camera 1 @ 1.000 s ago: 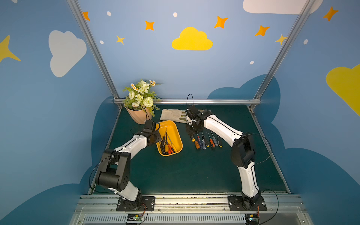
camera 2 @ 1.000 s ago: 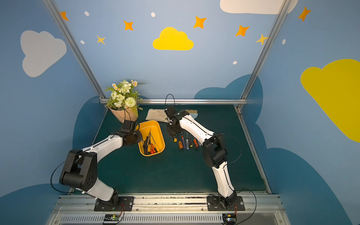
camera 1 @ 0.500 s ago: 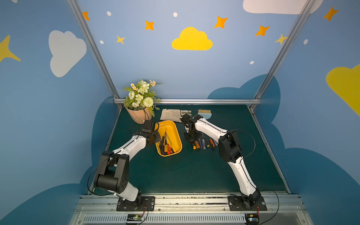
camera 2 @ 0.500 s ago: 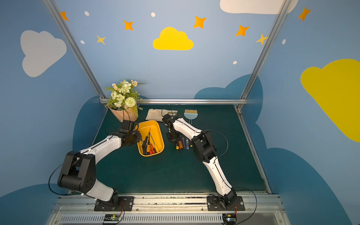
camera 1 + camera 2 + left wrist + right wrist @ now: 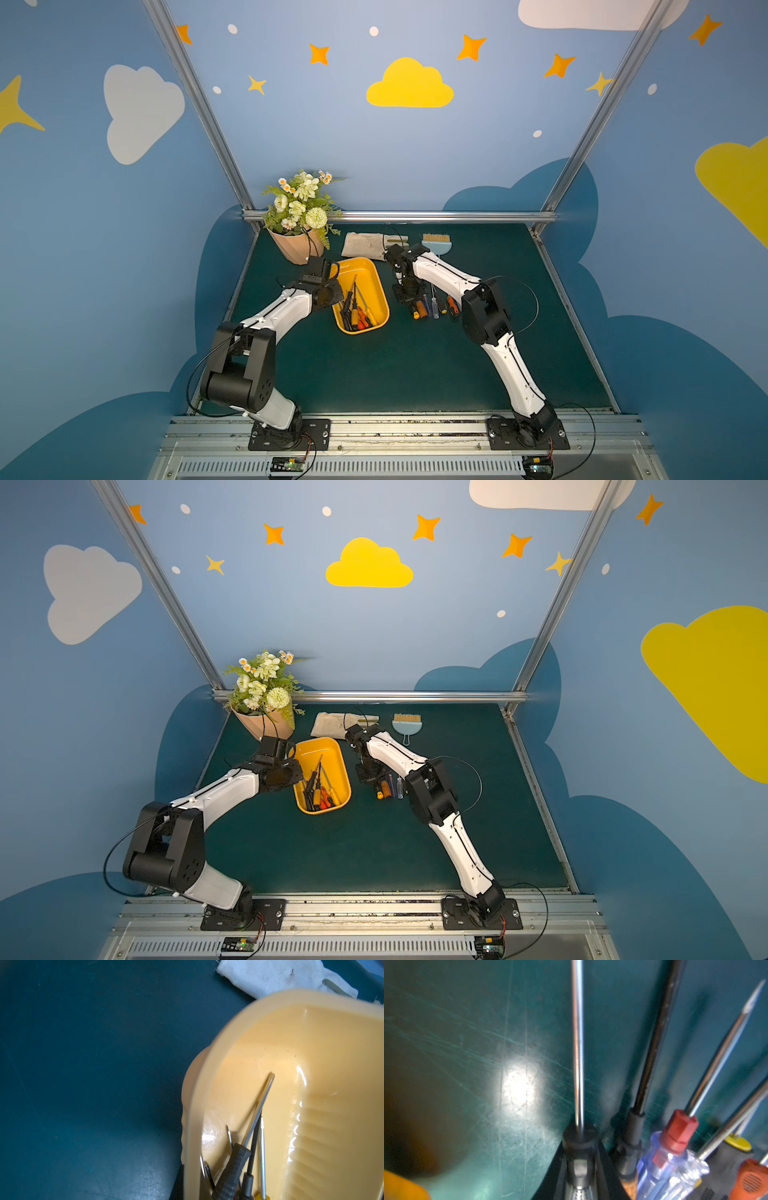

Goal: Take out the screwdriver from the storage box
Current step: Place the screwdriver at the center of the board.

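Two robot arms at a yellow box of tools on a green counter.
The box sits mid-counter, with tools piled at its near end. The left claw is pressed together on the box's left wall. Just right of the box, the right claw pinches a black-handled screwdriver low over the counter, beside a row of drivers. Behind lie a glove, a brush and a flower pot.
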Controlling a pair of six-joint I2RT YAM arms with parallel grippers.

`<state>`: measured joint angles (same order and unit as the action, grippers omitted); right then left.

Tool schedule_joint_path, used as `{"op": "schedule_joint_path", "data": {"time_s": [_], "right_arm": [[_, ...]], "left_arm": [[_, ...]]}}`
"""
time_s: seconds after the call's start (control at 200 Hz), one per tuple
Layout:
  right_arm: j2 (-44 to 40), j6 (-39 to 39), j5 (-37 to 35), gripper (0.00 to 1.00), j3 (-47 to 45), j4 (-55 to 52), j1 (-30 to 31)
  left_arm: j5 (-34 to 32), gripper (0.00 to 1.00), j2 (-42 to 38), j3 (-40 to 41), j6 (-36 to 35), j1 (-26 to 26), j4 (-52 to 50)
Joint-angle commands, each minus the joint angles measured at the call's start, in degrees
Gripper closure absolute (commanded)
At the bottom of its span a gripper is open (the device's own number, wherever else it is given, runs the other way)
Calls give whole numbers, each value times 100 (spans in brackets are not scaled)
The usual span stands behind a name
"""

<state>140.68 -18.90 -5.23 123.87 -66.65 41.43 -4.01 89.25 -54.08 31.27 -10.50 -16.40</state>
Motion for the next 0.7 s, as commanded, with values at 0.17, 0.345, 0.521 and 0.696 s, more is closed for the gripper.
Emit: {"op": "schedule_joint_path", "data": {"time_s": [0.17,0.345,0.521,0.696], "right_arm": [[-302,-137,19,70,-73,34,-12],[-629,-149,-34,67,-116,162,-22],[-1320,-154,-132,62,-584,586,-1],[-2268,166,325,57,-1353,1494,89]], "left_arm": [[243,98,13,-137,133,22,221],[267,98,58,-173,133,22,208],[440,98,50,-140,110,22,414],[648,98,49,-126,69,9,656]]}}
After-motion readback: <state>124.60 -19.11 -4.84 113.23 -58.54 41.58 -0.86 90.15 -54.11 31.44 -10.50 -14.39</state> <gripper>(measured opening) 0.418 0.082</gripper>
